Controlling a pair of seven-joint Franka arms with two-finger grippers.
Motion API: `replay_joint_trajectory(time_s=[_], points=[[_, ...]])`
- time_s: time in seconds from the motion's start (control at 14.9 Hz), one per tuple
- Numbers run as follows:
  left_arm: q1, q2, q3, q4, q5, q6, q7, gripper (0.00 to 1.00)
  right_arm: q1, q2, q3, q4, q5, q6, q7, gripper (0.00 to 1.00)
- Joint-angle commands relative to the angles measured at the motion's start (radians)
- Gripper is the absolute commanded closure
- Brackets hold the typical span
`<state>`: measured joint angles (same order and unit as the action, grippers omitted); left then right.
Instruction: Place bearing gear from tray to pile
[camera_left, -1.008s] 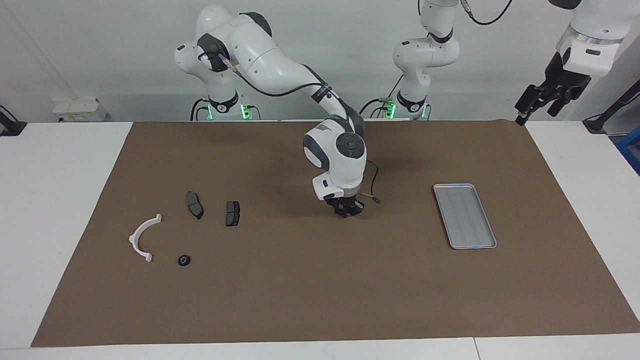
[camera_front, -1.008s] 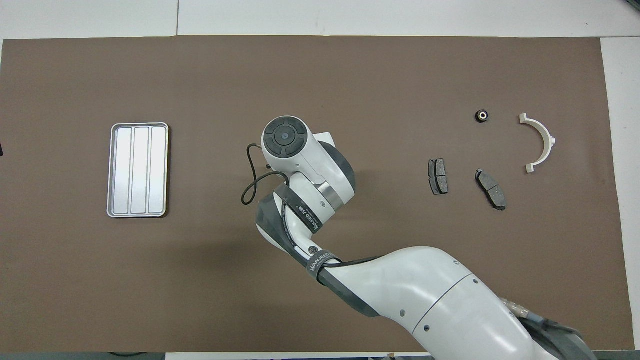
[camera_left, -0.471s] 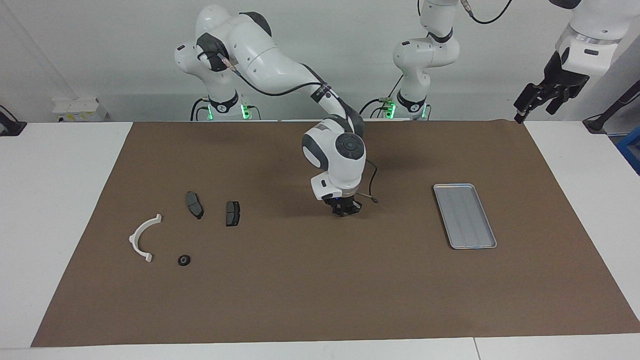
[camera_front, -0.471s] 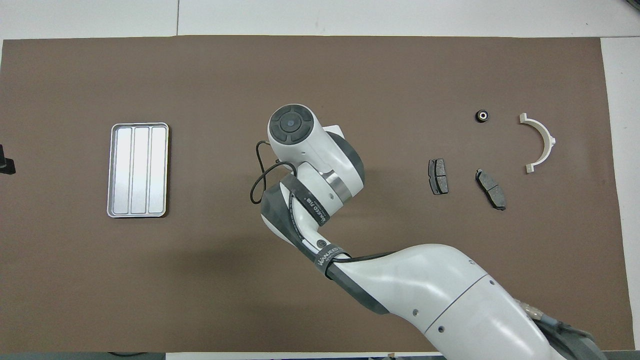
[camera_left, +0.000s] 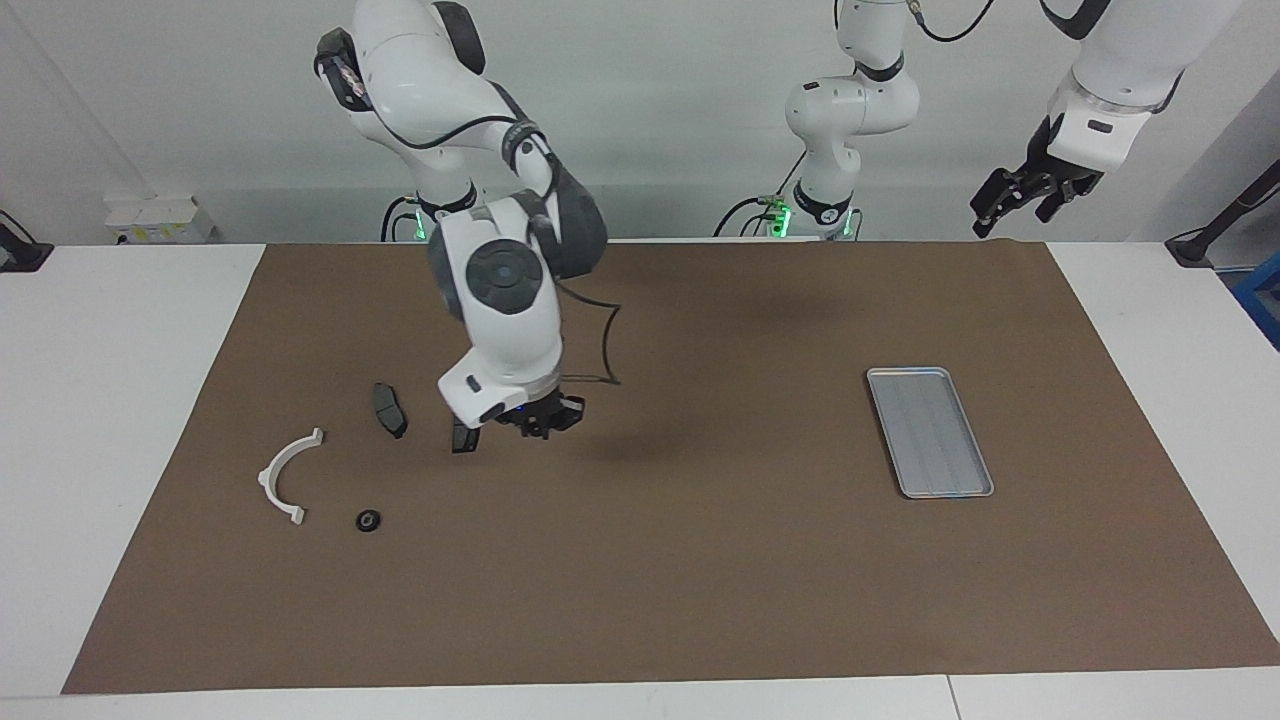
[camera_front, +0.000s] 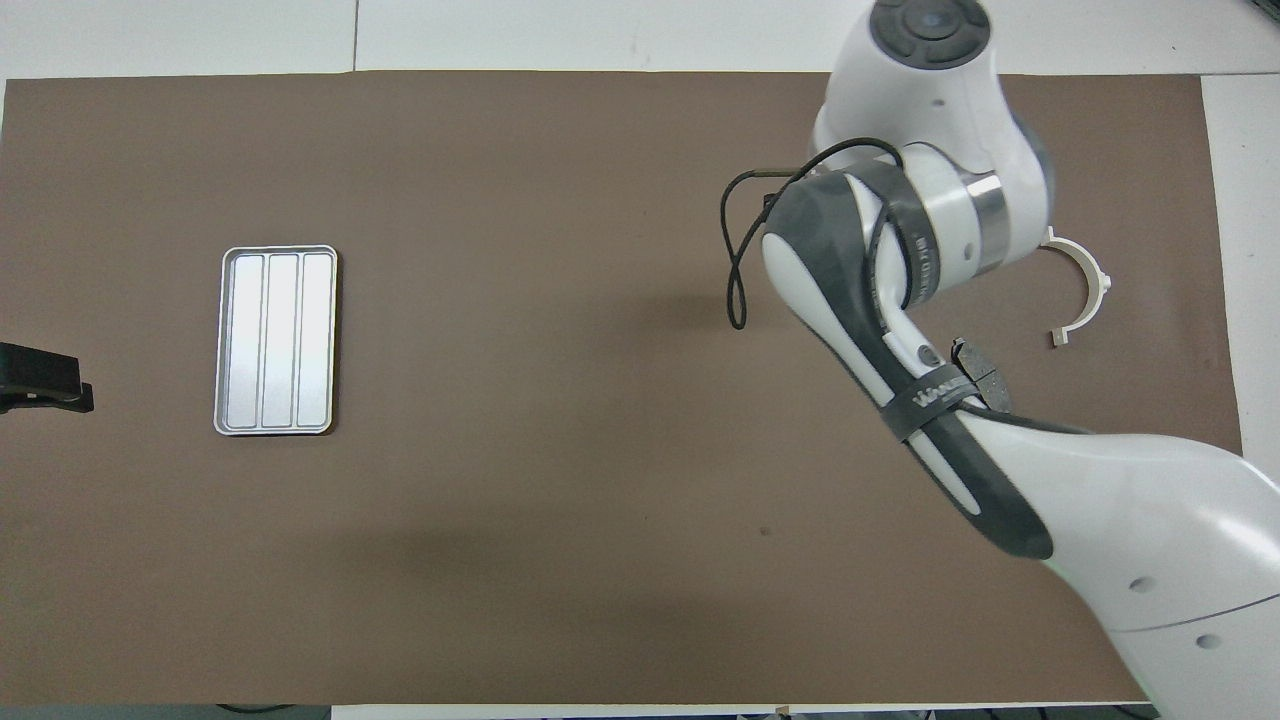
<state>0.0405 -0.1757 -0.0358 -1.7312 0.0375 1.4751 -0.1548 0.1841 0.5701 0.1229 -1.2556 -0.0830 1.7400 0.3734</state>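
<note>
Plain brown mat (camera_left: 700, 560) across the table, with bare white tabletop (camera_left: 110, 420) showing at both ends. Shallow silver-grey rectangular metal tray (camera_left: 929, 431), pale and shiny, with darker lengthwise lines along its floor (three lighter bands between them in the overhead view). White half-ring plastic bracket (camera_left: 285, 475). Two dark grey brake pads, one (camera_left: 389, 409) uniformly dark, the other (camera_left: 459, 438) partly hidden. Small black round gear (camera_left: 368, 521) with a lighter centre. Glossy white arm shells with dark grey joints and black cables; black right gripper (camera_left: 541, 417); black left gripper (camera_left: 1024, 196). Green lights at both arm bases.
</note>
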Motion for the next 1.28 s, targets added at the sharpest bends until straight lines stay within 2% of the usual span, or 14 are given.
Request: replay_joint_trajectory(time_s=[0.0, 0.13, 0.4, 0.67, 0.81, 1.14, 1.21], points=[[-0.030, -0.013, 0.019, -0.027, -0.010, 0.013, -0.023, 0.00, -0.087, -0.035, 0.015, -0.164, -0.027, 0.189, -0.173, 1.00], [-0.031, 0.002, 0.040, -0.027, -0.010, 0.016, -0.019, 0.00, -0.136, -0.056, 0.017, -0.273, -0.040, 0.344, -0.256, 1.00], [-0.025, -0.036, 0.039, -0.059, -0.010, 0.051, -0.015, 0.00, -0.163, -0.030, 0.014, -0.326, -0.049, 0.455, -0.281, 1.00], [-0.050, -0.039, 0.040, -0.068, -0.011, 0.054, -0.028, 0.00, -0.201, -0.012, 0.014, -0.412, -0.096, 0.605, -0.297, 1.00], [-0.054, -0.042, 0.040, -0.079, -0.011, 0.051, -0.028, 0.00, -0.215, -0.003, 0.014, -0.427, -0.096, 0.636, -0.298, 1.00], [-0.033, -0.048, 0.040, -0.077, -0.010, 0.038, -0.012, 0.00, -0.219, 0.002, 0.014, -0.427, -0.095, 0.625, -0.271, 0.99], [-0.030, -0.050, 0.039, -0.077, -0.011, 0.036, -0.009, 0.00, -0.219, 0.001, 0.014, -0.427, -0.095, 0.624, -0.271, 0.01]])
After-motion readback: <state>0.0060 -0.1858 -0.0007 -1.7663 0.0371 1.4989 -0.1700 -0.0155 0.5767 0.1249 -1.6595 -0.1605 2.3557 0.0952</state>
